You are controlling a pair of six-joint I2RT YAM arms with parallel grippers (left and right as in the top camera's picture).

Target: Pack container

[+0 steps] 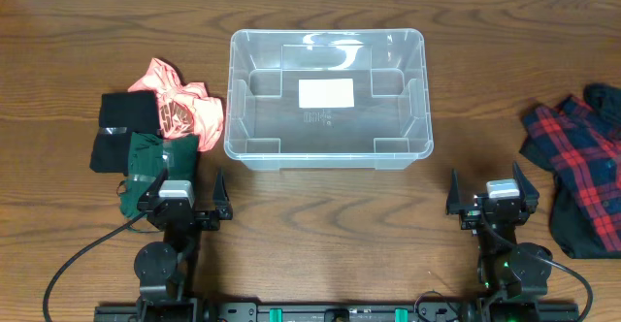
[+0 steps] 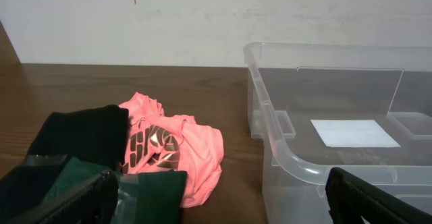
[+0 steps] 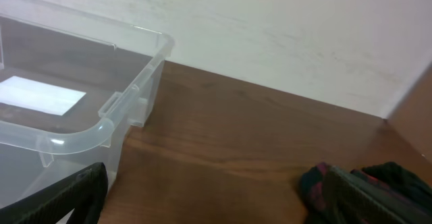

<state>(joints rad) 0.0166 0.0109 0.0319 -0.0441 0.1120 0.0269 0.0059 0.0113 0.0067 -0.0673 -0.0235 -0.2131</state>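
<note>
Container (image 1: 328, 35) empty, packing not yet begun; left gripper (image 1: 184, 196) and right gripper (image 1: 488, 190) sit near, jaws spread, holding nothing. The likely next move is reaching the pink garment (image 1: 181, 106) at left.

Wood table (image 1: 310, 235), clear container (image 1: 281, 118) ctr, clothes (image 1: 160, 118) L, plaid shirt (image 1: 582, 157) R

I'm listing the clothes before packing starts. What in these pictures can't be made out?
- Plaid shirt: overhead, cut off by the right edge; the right wrist view shows only a corner.
- Print on the pink shirt: overhead and left wrist, crumpled folds hide parts.
- Green garment: overhead, partly under the left gripper.
- Label in the container: any text too small.
</note>
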